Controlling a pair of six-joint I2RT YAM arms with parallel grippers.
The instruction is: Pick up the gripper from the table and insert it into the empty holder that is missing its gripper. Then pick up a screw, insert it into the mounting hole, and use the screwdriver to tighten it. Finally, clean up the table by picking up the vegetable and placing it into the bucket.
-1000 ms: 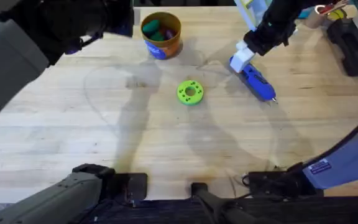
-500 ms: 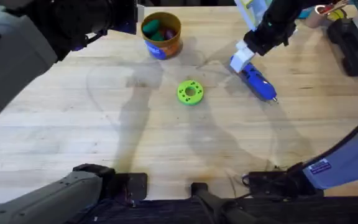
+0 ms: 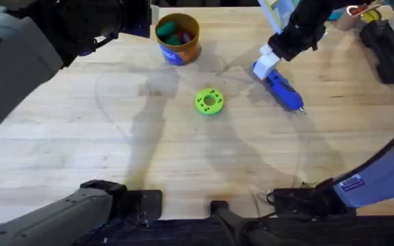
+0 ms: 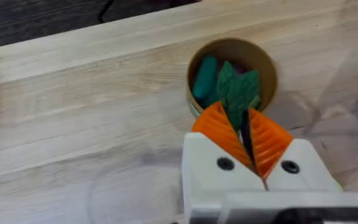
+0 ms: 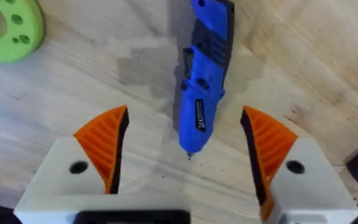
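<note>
Near half of the table (image 3: 81,150) bare wood, wide room between the two arm bases. Mid-table: lime disc (image 3: 209,101) alone, clear on all sides.

Right of it, the screwdriver (image 3: 281,91) lies flat, well in from the right edge. Right gripper (image 5: 185,146) hovers over it, pads spread wide to either side of the handle, touching nothing.

Far side, near the back edge: the bucket (image 3: 178,38), green and darker pieces already inside. Left gripper (image 4: 244,140) poised above the rim, pads pinched narrow on the vegetable (image 4: 237,92), its leafy end over the opening.

Black clutter (image 3: 388,44) crowds the far right corner.
</note>
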